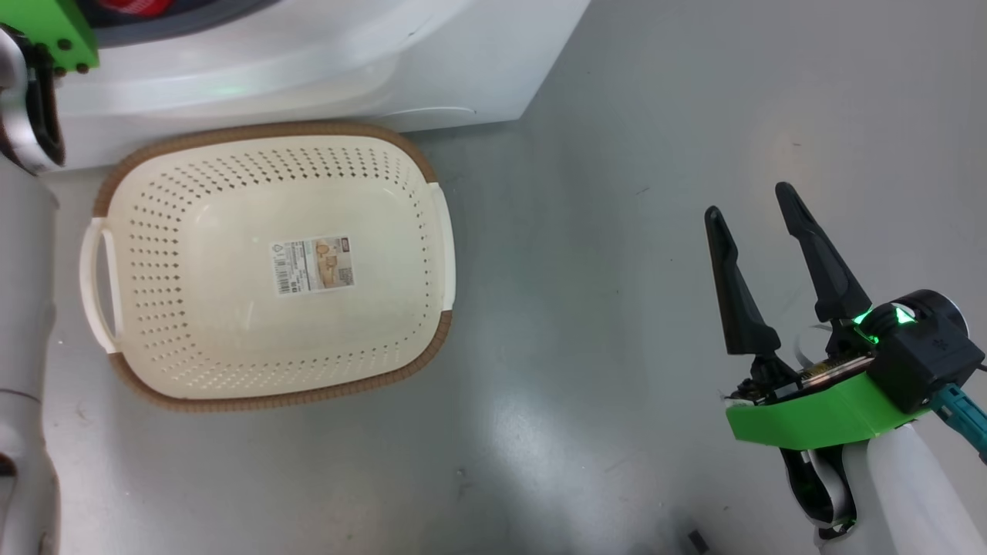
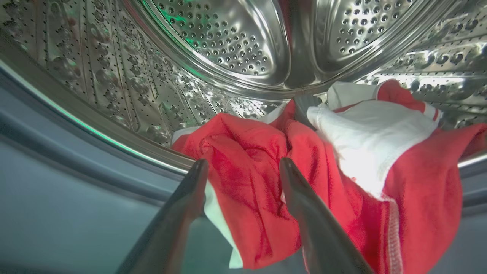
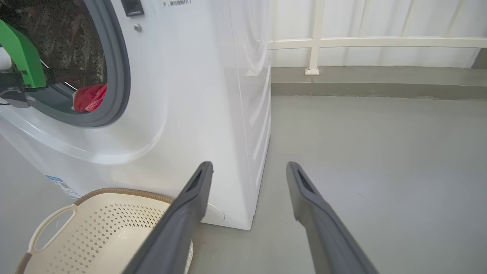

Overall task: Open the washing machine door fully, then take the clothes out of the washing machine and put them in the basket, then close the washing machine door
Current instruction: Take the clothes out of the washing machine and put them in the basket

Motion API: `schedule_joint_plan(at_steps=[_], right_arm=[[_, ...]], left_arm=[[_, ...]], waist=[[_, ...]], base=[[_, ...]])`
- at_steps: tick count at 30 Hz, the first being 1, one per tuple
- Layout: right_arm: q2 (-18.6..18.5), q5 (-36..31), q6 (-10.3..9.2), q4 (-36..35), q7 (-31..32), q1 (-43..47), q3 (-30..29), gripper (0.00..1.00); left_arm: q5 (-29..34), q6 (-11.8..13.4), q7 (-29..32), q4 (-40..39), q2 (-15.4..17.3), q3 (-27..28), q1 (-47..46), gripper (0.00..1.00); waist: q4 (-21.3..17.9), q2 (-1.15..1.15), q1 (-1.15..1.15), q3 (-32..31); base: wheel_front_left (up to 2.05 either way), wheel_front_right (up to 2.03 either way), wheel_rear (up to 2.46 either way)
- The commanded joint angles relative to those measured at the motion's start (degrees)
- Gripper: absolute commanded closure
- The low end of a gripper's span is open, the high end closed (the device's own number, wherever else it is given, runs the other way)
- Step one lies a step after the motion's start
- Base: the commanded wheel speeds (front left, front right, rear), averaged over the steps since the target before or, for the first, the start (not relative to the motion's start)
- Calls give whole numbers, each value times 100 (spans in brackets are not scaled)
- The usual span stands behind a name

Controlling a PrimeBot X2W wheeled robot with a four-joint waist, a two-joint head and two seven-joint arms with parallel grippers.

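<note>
The left gripper (image 2: pixel 243 161) is spread at the near lip of the drum (image 2: pixel 213 38), a red fold of the clothes (image 2: pixel 342 160) lying between its fingers (image 2: pixel 182 213). The clothes are heaped inside the washer (image 1: pixel 308 69). Right of the basket (image 1: pixel 270 132), the right gripper (image 1: pixel 748 200) is held spread.

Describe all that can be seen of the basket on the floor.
The basket is a cream-white rectangular tub with rounded corners, plastic by its look. Its walls are pierced with rows of small holes. A brown woven-look rim runs round the top, broken by a white handle on each short side. A paper sticker lies on its bottom; otherwise it is empty. It stands upright on the grey floor, just before the washing machine; whether they touch I cannot tell.
</note>
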Motion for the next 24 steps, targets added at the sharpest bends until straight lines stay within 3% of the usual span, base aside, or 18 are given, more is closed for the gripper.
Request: schedule_joint_plan(at_steps=[1,12,19,20,22,24], right_arm=[[-5,60,36,-101,-37,-48,152,0],[-5,165,36,-46,-37,-135,230,0],[-5,217,36,-34,-37,-162,263,0],[-5,224,36,-34,-37,-165,261,0],[-5,238,36,-31,-37,-175,254,0],[-5,251,36,-28,-37,-181,244,0]], left_arm=[[84,26,53,-34,334,0,-113,0],[523,5,648,647,637,-544,-417,0],[530,61,798,839,658,-634,-500,0],[510,77,811,857,662,-624,-506,14],[466,60,862,892,660,-612,-510,100],[450,52,877,912,671,-623,-519,100]], waist=[[-54,0,0,39],[-206,0,0,129],[-261,0,0,142],[-266,0,0,142],[-278,0,0,142],[-290,0,0,143]], base=[[0,0,0],[0,0,0],[0,0,0],[0,0,0],[0,0,0],[0,0,0]])
